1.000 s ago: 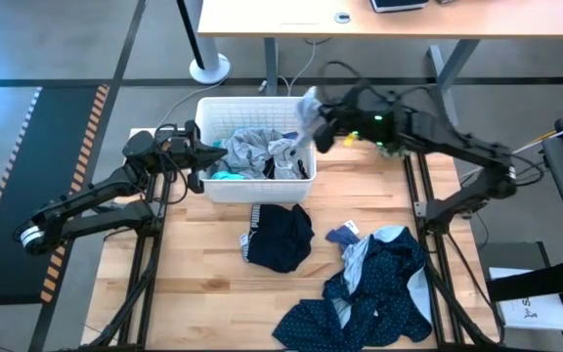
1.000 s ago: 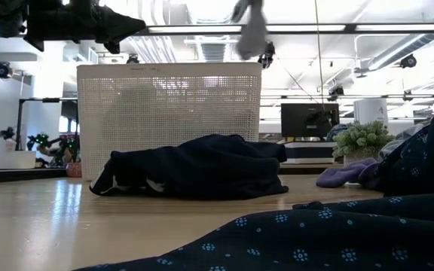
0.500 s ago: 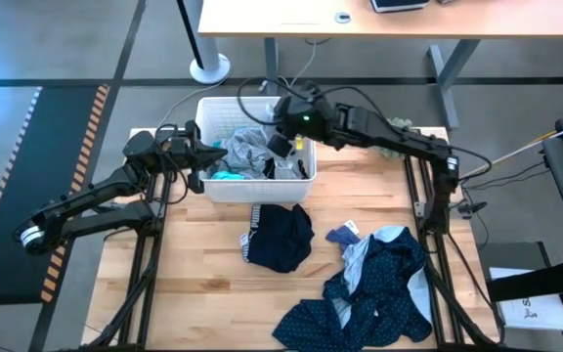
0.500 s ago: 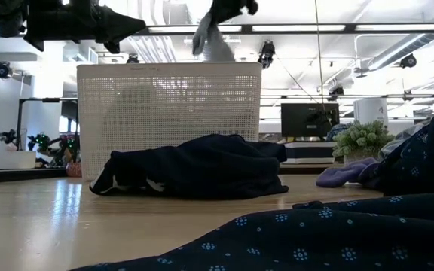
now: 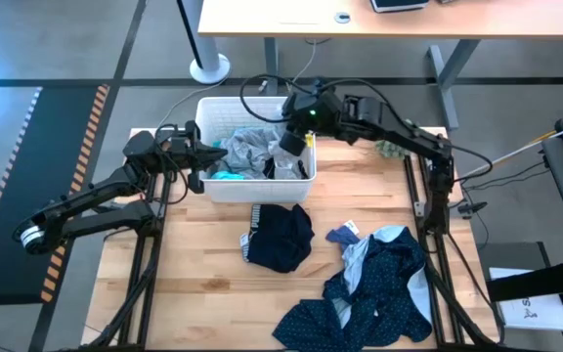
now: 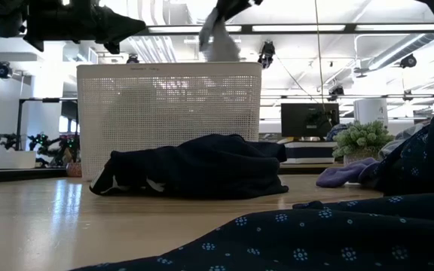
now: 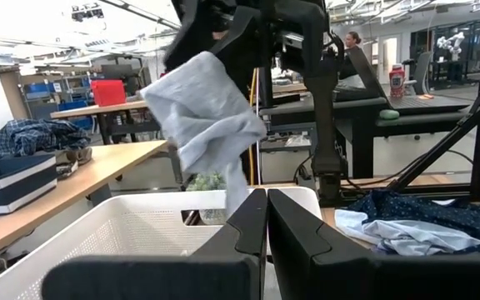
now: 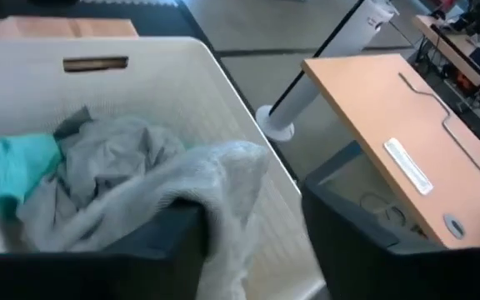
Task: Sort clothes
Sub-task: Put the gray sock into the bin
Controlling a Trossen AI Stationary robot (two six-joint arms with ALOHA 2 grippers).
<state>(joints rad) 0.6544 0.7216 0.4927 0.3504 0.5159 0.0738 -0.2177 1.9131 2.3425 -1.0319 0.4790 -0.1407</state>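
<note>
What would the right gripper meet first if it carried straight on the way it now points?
Probably the grey garment heaped inside the basket. The right gripper points down into it, a pale cloth hanging at its fingers; depth is uncertain.

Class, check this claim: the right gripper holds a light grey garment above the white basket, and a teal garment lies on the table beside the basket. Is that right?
Not quite. The teal garment lies inside the white basket, as the right wrist view shows. The right gripper does have the light grey garment above it.

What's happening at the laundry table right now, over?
Right gripper above white basket, jaws parted, pale grey garment hanging from one finger. Left gripper shut, empty, at basket's edge. Dark garment and dotted navy garment on table. Nothing blocking.
</note>
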